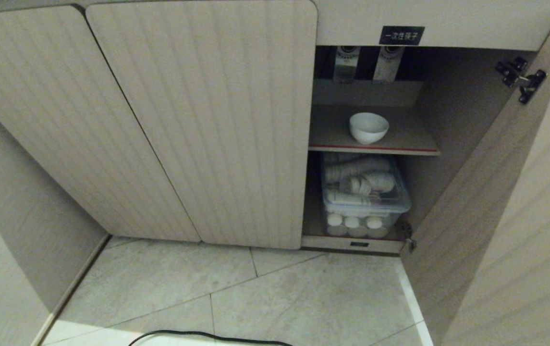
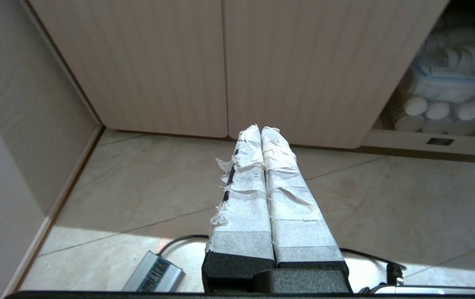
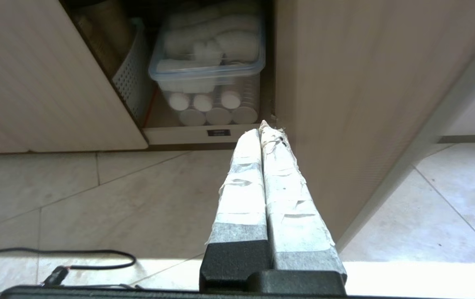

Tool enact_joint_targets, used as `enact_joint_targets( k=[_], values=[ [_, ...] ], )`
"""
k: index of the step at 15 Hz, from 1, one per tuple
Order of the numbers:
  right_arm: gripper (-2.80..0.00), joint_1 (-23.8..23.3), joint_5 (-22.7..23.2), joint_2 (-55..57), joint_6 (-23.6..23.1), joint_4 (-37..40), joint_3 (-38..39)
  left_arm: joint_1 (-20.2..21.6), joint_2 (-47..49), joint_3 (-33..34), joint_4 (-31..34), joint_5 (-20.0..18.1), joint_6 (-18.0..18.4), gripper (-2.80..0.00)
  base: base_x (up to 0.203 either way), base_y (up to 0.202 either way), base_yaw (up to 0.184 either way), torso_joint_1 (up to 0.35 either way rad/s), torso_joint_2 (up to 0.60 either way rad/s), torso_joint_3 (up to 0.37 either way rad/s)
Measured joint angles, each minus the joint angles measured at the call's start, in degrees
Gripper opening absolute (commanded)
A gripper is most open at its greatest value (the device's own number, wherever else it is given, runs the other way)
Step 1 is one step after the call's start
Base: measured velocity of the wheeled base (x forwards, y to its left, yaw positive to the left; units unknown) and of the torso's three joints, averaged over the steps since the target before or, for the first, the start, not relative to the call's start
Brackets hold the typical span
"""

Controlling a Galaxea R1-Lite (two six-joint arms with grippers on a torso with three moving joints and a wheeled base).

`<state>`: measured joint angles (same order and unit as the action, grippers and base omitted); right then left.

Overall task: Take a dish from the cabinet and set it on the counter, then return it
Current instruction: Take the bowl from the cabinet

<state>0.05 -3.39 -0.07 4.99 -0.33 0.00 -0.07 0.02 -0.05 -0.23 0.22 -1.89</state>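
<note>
The small plain white glossy ceramic bowl (image 1: 368, 127) is seen upright on the red-edged inner shelf (image 1: 399, 142) of the low beige wood-grain cabinet (image 1: 198, 120), approx. mid-shelf, nothing touching it. The cabinet's right-hand ribbed door (image 1: 476, 192) is swung wide open; the other two doors are shut. A small black label w/ white characters (image 1: 401, 35) is fixed above the open bay. Below the shelf, a clear plastic lidded box of stacked white ribbed cups (image 1: 363, 192) is stored, well apart from the bowl.

No arm is caught in the head view. In the left wrist view the left gripper (image 2: 261, 129) is seen w/ taped fingers pressed together, nothing held, pointed at the shut doors over the pale tiled floor (image 2: 137, 187). In the right wrist view the right gripper (image 3: 265, 126) is likewise closed tight & empty, aimed toward the foot of the open bay, just beside the open door's edge. A black cable (image 3: 54, 253) is laid on the floor.

Progress, as judged: access to the cabinet is given, but no grasp is made. Either nothing has been started or the whole cycle is complete; this can't be told from the bowl's place alone. The counter is not in view. If at the start, all is left: reach, grasp, lift, set on counter, return.
</note>
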Motion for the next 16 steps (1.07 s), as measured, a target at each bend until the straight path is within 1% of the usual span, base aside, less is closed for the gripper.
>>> enact_joint_targets(
  k=[5,7,16],
  values=[
    [-2.8,0.02,0.04,0.0,-0.01,0.01,0.0,-0.02,0.0,0.0,-0.01,0.07,-0.01,-2.8,0.0,0.19,0.0,0.001,0.0,0.001],
    [-2.8,-0.02,0.06,0.0,-0.02,0.0,0.0,-0.04,0.0,0.0,-0.01,0.05,-0.01,-2.8,0.0,0.111,-0.001,0.004,0.0,0.002],
    [-2.8,0.02,0.06,0.0,-0.04,0.02,0.0,-0.04,0.0,-0.02,0.01,0.02,-0.01,-2.8,0.0,0.0,0.0,0.0,0.0,0.0]
  ],
)
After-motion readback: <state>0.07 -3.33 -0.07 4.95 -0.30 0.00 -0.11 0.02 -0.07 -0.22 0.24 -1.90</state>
